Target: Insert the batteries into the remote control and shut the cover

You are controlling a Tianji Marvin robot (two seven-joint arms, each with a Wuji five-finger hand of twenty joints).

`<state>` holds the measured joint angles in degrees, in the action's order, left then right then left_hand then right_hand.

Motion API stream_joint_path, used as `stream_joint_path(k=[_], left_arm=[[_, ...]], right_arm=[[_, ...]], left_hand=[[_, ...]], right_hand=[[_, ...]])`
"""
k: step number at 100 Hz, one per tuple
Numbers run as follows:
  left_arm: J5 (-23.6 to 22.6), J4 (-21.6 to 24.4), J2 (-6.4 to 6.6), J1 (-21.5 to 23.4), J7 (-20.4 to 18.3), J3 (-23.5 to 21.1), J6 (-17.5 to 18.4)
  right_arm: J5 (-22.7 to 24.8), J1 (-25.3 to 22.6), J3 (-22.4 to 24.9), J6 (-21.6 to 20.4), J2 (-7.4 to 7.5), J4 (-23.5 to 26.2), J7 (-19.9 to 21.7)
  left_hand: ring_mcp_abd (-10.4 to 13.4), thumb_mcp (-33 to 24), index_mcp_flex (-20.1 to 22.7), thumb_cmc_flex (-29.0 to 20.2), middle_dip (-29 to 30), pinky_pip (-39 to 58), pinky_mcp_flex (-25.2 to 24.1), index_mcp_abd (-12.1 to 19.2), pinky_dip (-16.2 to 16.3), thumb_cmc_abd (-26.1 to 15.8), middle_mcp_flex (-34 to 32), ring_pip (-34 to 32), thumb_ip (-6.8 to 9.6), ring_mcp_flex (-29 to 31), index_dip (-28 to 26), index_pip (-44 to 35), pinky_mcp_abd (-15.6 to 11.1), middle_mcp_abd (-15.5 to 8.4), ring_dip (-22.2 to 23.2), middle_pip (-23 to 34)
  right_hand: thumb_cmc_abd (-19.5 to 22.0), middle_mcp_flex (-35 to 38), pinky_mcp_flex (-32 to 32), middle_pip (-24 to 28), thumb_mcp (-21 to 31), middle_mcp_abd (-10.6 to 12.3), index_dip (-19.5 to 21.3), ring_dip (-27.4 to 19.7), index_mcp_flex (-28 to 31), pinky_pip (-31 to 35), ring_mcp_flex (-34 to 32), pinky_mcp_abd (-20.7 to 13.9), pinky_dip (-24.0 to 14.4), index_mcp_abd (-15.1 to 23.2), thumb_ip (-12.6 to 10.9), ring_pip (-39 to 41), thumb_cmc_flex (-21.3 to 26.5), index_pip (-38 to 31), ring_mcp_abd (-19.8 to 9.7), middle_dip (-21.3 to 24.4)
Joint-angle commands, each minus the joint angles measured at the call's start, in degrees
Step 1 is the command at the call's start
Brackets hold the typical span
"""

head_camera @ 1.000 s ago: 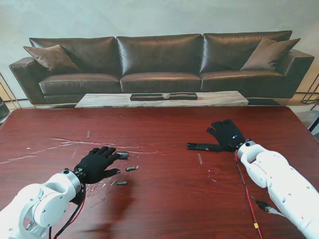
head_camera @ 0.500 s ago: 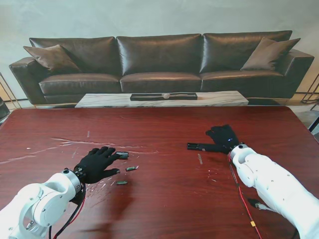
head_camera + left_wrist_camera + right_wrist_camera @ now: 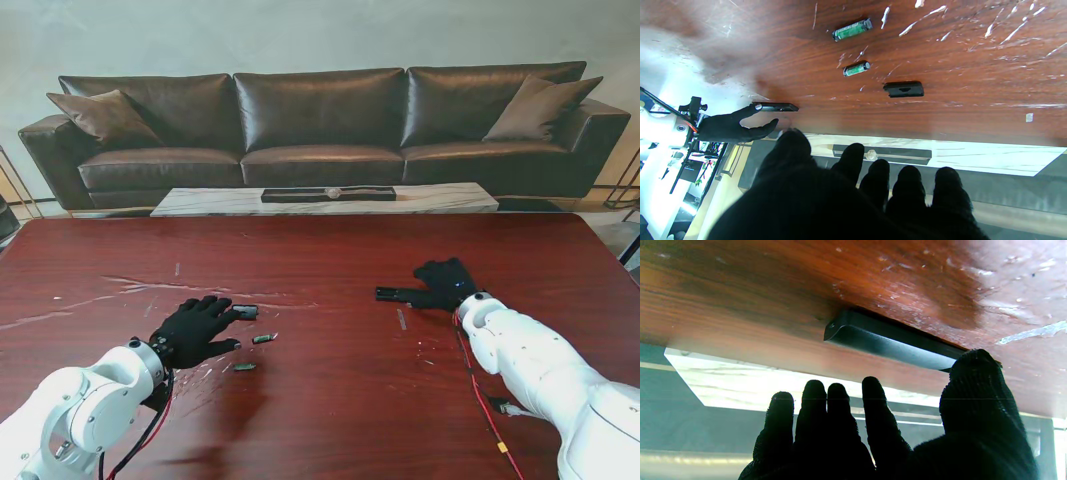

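Thumb of right hand [image 3: 447,280] touches remote control [image 3: 400,294] on table [image 3: 330,400].

The remote control [image 3: 400,295], a slim black bar, is laid flat on the table with one end at the right hand [image 3: 447,282] thumb. Two green-labelled batteries [image 3: 852,29] [image 3: 856,68] and the black battery cover [image 3: 904,89] are laid flat, apart, just beyond the left hand [image 3: 192,329] fingertips.

High stand view, 2 close wrist views.
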<state>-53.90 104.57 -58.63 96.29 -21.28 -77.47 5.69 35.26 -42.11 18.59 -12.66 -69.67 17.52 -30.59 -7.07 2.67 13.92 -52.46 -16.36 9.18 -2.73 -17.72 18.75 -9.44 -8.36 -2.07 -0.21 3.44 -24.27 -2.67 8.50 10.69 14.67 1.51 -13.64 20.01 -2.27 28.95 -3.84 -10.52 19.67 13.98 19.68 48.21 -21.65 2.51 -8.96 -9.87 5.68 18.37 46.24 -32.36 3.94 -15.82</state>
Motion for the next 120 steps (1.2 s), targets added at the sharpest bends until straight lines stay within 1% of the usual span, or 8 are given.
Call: stream_joint_path(k=[1, 72, 75, 77, 79, 94, 107, 120], left_arm=[[0.2, -0.1, 0.17, -0.2, -0.2, 0.2, -0.2], [0.5, -0.4, 0.14, -0.3, 0.0, 0.1, -0.1], [0.5, -0.4, 0.14, -0.3, 0.1, 0.1, -0.1], [0.5, -0.5, 0.14, -0.3, 0.1, 0.1, -0.1], [0.4, -0.5, 0.13, -0.3, 0.1, 0.1, -0.1], [0.4, -0.5, 0.13, -0.3, 0.1, 0.1, -0.1], [0.4, -0.5, 0.11, -0.2, 0.3, 0.0, -0.1], [0.3, -0.4, 0.07, 0.1, 0.6, -0.3, 0.0]], right_arm=[[-0.1, 0.0, -0.5, -0.5, -0.78, 0.0, 0.6], [-3.5, -0.6, -3.1, -1.0, -2.4, -2.5, 7.1], [-3.6, -0.6, -3.1, -1.2, -2.41, -2.5, 7.2], [-3.6, -0.6, -3.1, -1.3, -2.41, -2.5, 7.4], [-3.6, -0.6, -3.2, -1.4, -2.42, -2.5, 7.5], [-3.7, -0.3, -3.7, -2.4, -2.49, -2.4, 8.5], [-3.5, -0.3, -3.4, -2.4, -2.37, -1.8, 9.2], [-3.8, -0.2, -3.6, -1.9, -2.45, -1.6, 11.1]], left_hand=[[-0.7, -0.1, 0.0, -0.6, -0.2, 0.0, -0.1, -0.4, 0.4, -3.0, -0.7, -0.5, -1.66, -0.1, 0.2, -0.2, 0.9, 2.1, 0.3, -0.1], [-0.7, -0.1, 0.1, -0.6, -0.2, 0.1, -0.1, -0.3, 0.4, -3.0, -0.8, -0.5, -1.68, -0.1, 0.1, -0.2, 0.9, 2.1, 0.3, -0.1], [-0.7, -0.1, 0.1, -0.6, -0.2, 0.1, -0.1, -0.2, 0.4, -3.0, -0.8, -0.5, -1.68, 0.0, 0.1, -0.2, 0.9, 2.1, 0.3, -0.1], [-0.7, -0.1, 0.1, -0.6, -0.2, 0.1, -0.1, -0.3, 0.4, -3.0, -0.8, -0.5, -1.68, 0.0, 0.1, -0.2, 0.9, 2.2, 0.3, -0.1], [-0.6, -0.1, 0.1, -0.6, -0.2, 0.1, -0.1, -0.3, 0.4, -3.1, -0.8, -0.5, -1.68, 0.0, 0.1, -0.2, 0.9, 2.3, 0.3, -0.1], [-0.6, -0.1, 0.1, -0.7, -0.2, 0.2, -0.1, -0.1, 0.4, -3.1, -0.8, -0.5, -1.68, 0.0, 0.1, -0.2, 0.9, 2.2, 0.3, -0.1], [-0.7, -0.1, 0.1, -0.7, -0.2, 0.2, -0.1, -0.1, 0.4, -3.0, -0.8, -0.5, -1.67, 0.0, 0.1, -0.2, 0.9, 2.2, 0.3, -0.1], [-0.6, -0.1, 0.1, -0.8, -0.2, 0.2, 0.0, -0.1, 0.4, -3.0, -0.9, -0.5, -1.67, 0.1, 0.1, -0.2, 0.9, 2.0, 0.4, -0.1]], right_hand=[[-1.0, 0.7, -0.2, 0.2, -0.3, -0.8, -0.8, 0.1, 1.5, 1.0, -0.6, 0.1, -1.5, -1.1, 0.6, 0.2, 2.4, -0.9, 1.1, 0.1], [-2.0, 14.1, -10.9, 1.9, 4.8, 2.7, -0.7, 1.6, 11.1, 5.3, -12.9, 2.1, -4.4, 4.7, -0.4, 3.7, 13.2, -11.0, 0.2, -1.1], [-8.9, 14.2, -11.1, 1.8, 30.4, 2.8, -1.9, 1.8, 11.0, 5.2, -12.9, 2.2, -5.3, 4.8, -0.8, 3.6, 0.6, -11.9, 0.4, -1.6], [-12.9, 14.3, -11.1, 1.9, 49.9, 2.8, -1.9, 1.8, 11.1, 5.3, -13.0, 2.1, -5.4, 4.8, 2.0, 3.6, -8.0, -12.0, 0.3, -1.6], [-14.3, 14.4, -11.2, 1.9, 57.2, 2.9, -1.8, 1.8, 11.2, 5.3, -13.2, 2.0, -5.4, 4.9, 3.6, 3.7, -10.9, -12.1, 0.1, -1.6], [-14.7, 16.0, -11.3, 3.0, 58.5, 3.6, -1.1, 2.5, 12.2, 5.8, -14.7, 1.9, -5.6, 5.9, 4.3, 5.2, -10.8, -13.6, -0.4, -2.0], [-16.3, 17.6, -11.5, 7.1, 56.9, 5.0, -2.8, 5.6, 11.2, 6.8, -16.6, 2.1, -6.1, 8.4, 10.3, 9.3, -9.8, -20.6, -1.1, -3.7], [-17.1, 18.7, -12.2, 8.3, 56.5, 5.4, -2.6, 6.5, 11.5, 7.7, -17.9, 2.3, -6.5, 9.1, 10.8, 10.2, -10.7, -22.5, -1.4, -4.1]])
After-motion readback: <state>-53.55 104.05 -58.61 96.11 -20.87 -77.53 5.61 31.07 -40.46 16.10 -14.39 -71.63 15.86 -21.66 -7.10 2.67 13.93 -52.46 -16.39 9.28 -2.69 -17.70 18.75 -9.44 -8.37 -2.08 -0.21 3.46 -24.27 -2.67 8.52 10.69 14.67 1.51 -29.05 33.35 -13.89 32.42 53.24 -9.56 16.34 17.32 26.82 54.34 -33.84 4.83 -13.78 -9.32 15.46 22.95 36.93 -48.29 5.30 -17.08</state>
